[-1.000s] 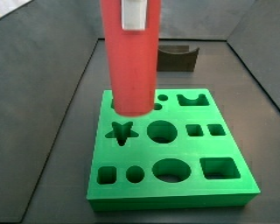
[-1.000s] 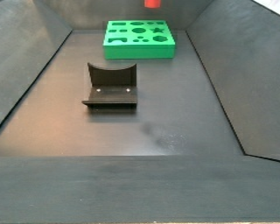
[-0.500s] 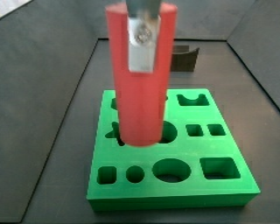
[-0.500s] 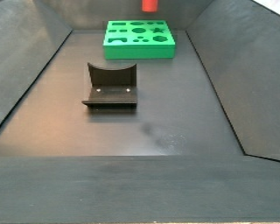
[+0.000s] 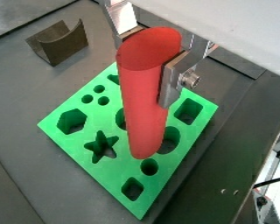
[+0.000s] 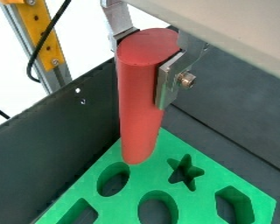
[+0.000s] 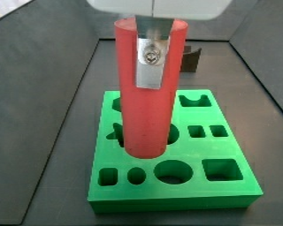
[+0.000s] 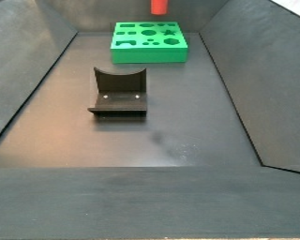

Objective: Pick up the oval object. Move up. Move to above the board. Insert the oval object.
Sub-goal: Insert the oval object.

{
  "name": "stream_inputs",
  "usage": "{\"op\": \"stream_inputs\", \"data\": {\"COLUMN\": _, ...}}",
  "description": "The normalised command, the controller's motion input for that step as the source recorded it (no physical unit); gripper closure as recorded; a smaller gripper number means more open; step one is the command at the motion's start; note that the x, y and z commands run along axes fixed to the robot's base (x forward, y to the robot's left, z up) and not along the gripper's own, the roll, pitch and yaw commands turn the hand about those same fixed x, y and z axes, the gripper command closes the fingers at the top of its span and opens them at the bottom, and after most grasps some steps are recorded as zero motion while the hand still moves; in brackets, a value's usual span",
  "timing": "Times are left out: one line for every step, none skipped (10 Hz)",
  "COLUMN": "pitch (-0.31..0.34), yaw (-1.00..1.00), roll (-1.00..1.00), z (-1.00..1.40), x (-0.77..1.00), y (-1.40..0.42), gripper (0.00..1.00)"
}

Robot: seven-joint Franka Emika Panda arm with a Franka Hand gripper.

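My gripper [image 7: 148, 55] is shut on the oval object [image 7: 144, 106], a tall red peg held upright over the board [image 7: 168, 205], a green slab with shaped holes. In both wrist views the silver fingers [image 5: 174, 77] clamp the peg's upper end, and the gripper [image 5: 149, 54] [image 6: 146, 57] stands over the board [image 5: 73, 122] [image 6: 206, 188]. The peg [image 5: 147, 105] [image 6: 139, 101] has its lower end well above the holes in the middle of the board, not touching it. In a side view only the peg's tip [image 8: 159, 6] shows above the far board [image 8: 150, 42].
The dark fixture [image 8: 119, 91] stands on the floor mid-bin, apart from the board; it also shows in a wrist view [image 5: 55, 42] and behind the peg in a side view [image 7: 187, 60]. Dark sloping bin walls [image 8: 27, 84] surround the floor.
The gripper has come down with the peg and shifted towards the board's middle. The peg's lower end now hangs lower over the holes. The board and fixture have not moved.
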Motion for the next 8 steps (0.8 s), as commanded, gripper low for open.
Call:
{"op": "stream_inputs", "data": {"pitch": 0.196, "yaw": 0.11, "roll": 0.23, "z": 0.0, "x": 0.89, "y": -0.2, "gripper": 1.0}}
{"op": "stream_inputs", "data": {"pitch": 0.16, "yaw": 0.13, "roll": 0.16, "z": 0.0, "x": 0.95, "y": -0.19, "gripper": 1.0}}
{"op": "stream_inputs", "data": {"pitch": 0.157, "yaw": 0.12, "roll": 0.06, "z": -0.11, "x": 1.0, "y": -0.15, "gripper": 1.0}}
{"op": "stream_inputs", "data": {"pitch": 0.193, "yaw": 0.14, "roll": 0.0, "z": -0.18, "x": 1.0, "y": 0.0, "gripper": 1.0}}
{"op": "stream_inputs", "data": {"pitch": 0.233, "yaw": 0.18, "roll": 0.01, "z": -0.06, "x": 0.97, "y": 0.0, "gripper": 1.0}}
{"op": "stream_inputs", "data": {"pitch": 0.217, "yaw": 0.22, "roll": 0.03, "z": 0.0, "x": 0.98, "y": 0.01, "gripper": 1.0}}
{"op": "stream_inputs", "data": {"pitch": 0.22, "yaw": 0.23, "roll": 0.06, "z": 0.0, "x": 0.98, "y": 0.0, "gripper": 1.0}}
{"op": "stream_inputs", "data": {"pitch": 0.203, "yaw": 0.27, "roll": 0.06, "z": 0.0, "x": 0.97, "y": 0.0, "gripper": 1.0}}
